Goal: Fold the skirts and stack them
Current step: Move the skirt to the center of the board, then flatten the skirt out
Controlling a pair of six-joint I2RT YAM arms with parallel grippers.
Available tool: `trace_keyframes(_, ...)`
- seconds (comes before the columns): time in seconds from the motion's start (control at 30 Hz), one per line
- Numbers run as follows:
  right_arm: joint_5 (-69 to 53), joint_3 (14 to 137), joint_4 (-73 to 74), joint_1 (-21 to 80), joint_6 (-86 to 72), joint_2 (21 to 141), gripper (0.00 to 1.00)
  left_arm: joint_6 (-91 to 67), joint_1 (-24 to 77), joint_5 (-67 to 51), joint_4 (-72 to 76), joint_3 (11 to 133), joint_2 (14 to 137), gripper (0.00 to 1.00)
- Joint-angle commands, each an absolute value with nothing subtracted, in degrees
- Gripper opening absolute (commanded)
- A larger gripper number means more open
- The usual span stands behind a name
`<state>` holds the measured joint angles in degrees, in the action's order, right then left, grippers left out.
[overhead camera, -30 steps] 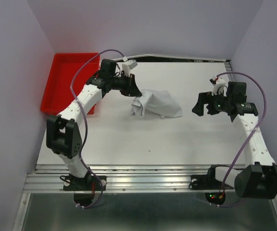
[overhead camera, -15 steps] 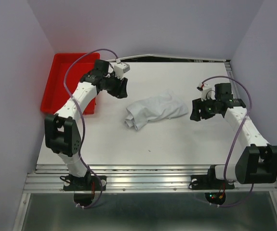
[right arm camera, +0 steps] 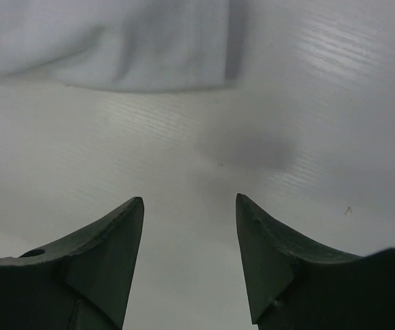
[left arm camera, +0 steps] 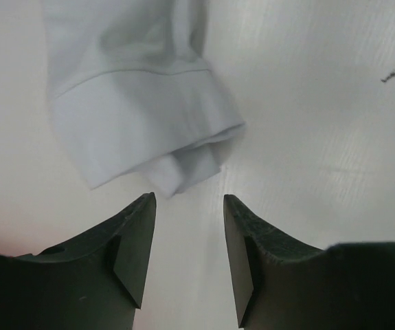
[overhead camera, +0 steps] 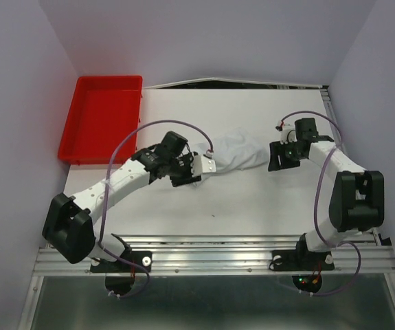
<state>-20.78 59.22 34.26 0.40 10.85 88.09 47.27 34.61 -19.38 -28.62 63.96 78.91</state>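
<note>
One skirt point(overhead camera: 242, 148): pale grey-white cloth, bunched and creased, lying on the bench a little beyond its middle, between the tips of the two arms.
Bench point(overhead camera: 252, 199): a white surface with purple-grey walls on three sides and the arm bases on the near rail.
Left arm point(overhead camera: 125, 180): stretched from the near-left corner toward the middle, its wrist raised over the skirt's left end.
Left fingers point(left arm camera: 142, 220): apart with nothing between them. In the wrist view the skirt's rolled, hemmed end lies just ahead of the tips, and a narrow strip of bare bench shows between cloth and tips.
Right arm point(overhead camera: 341, 185): bent up the right side, its wrist turned in toward the skirt's right end.
Right fingers point(right arm camera: 130, 227): apart and empty. The skirt's edge runs across the top of the wrist view, with an open stretch of bench between it and the tips.
Red tray point(overhead camera: 101, 127): at the far left corner of the bench, well apart from the skirt but close to the left arm.
Dark speck point(overhead camera: 213, 215): a small mark on the bench nearer the bases, apart from the cloth.
</note>
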Motion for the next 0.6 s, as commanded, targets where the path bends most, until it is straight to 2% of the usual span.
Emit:
trace_keyframes(0.0,-20.9,64.4,30.8,0.5,7.5,93.3,0.60,53.5,42.2,-11.2,-22.3,56.5,77.1,0.55)
trace_keyframes(0.33,-19.6,69.2,28.0,0.5,3.4,101.5,0.56,56.6,44.1,-9.2,-17.5,56.8,85.9,0.54)
trace_keyframes(0.57,-19.9,71.1,27.1,0.5,2.9,104.8,0.54,59.6,45.9,-11.7,-16.9,56.8,87.2,0.52)
